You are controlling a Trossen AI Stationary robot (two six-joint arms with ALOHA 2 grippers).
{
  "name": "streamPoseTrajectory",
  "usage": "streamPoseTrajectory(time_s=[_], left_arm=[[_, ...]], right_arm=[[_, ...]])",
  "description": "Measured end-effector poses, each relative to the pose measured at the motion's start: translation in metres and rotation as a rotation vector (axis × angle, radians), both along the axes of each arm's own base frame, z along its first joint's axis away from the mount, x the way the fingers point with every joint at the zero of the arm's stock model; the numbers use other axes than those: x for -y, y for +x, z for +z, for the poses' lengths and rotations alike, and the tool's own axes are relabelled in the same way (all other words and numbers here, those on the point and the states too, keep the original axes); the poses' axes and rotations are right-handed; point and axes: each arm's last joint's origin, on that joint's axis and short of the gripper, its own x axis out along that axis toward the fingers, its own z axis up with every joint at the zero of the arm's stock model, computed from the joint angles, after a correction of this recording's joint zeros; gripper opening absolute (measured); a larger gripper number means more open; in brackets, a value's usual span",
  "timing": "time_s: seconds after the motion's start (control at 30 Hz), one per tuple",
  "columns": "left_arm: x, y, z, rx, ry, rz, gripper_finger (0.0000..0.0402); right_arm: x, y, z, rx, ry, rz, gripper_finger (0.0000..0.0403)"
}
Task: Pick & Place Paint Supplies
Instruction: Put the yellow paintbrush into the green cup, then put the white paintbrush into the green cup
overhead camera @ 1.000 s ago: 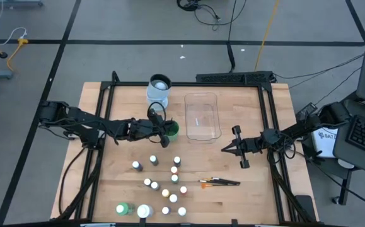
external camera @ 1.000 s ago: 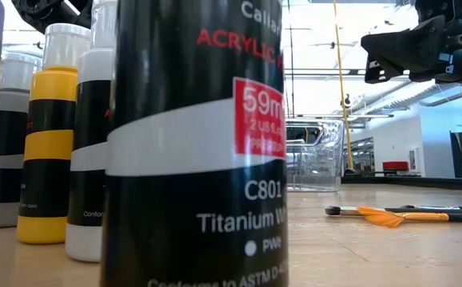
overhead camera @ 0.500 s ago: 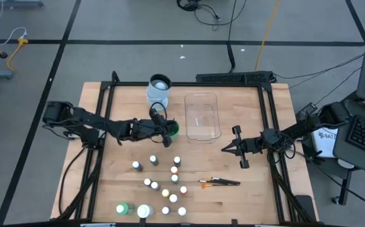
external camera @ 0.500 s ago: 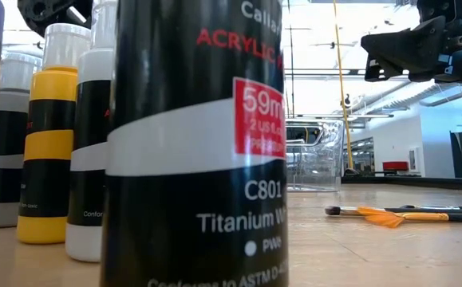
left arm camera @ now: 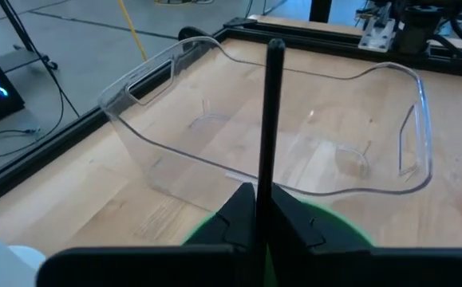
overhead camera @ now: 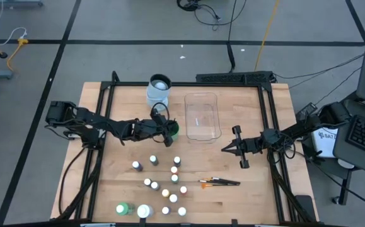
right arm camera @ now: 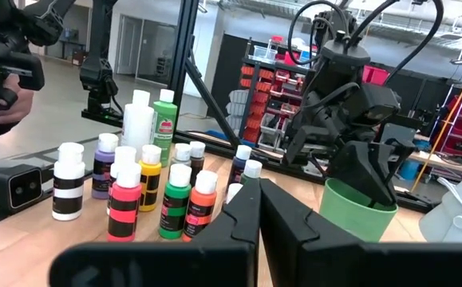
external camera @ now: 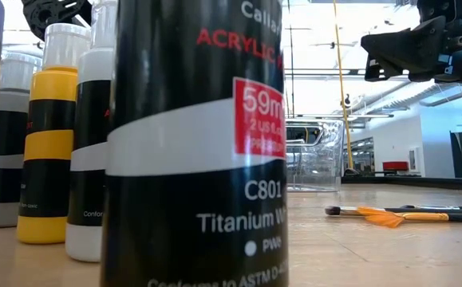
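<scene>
Overhead, left hand [overhead camera: 166,130] covers a green cup [overhead camera: 171,131]; its wrist view shows a brush [left arm camera: 273,119] clenched.

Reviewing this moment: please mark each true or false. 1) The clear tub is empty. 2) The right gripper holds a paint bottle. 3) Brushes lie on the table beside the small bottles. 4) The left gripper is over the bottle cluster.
1) True. Nothing shows inside the clear tub.
2) False. The right gripper is shut on nothing, over bare table near the tub.
3) True. The orange-tipped brushes lie flat, to the right of the small bottles in the high view.
4) False. The left gripper is at the green cup beside the tub, with a thin dark brush between its fingers.
</scene>
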Motion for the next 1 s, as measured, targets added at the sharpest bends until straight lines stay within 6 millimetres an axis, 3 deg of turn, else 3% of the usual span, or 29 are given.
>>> streamPoseTrajectory(time_s=[0.63, 0.8, 1.0], left_arm=[[0.001, -0.002, 0.006, 0.015, -0.002, -0.031, 0.0165], [0.006, -0.010, 0.027, 0.061, 0.055, -0.068, 0.0195], [0.024, -0.043, 0.081, 0.216, 0.108, -0.155, 0.0201]], right_arm=[[0.000, 0.000, 0.000, -0.001, 0.003, 0.001, 0.0000], [0.000, 0.000, 0.000, -0.001, 0.003, 0.001, 0.0000], [0.000, 0.000, 0.000, -0.002, -0.005, 0.000, 0.0000]])
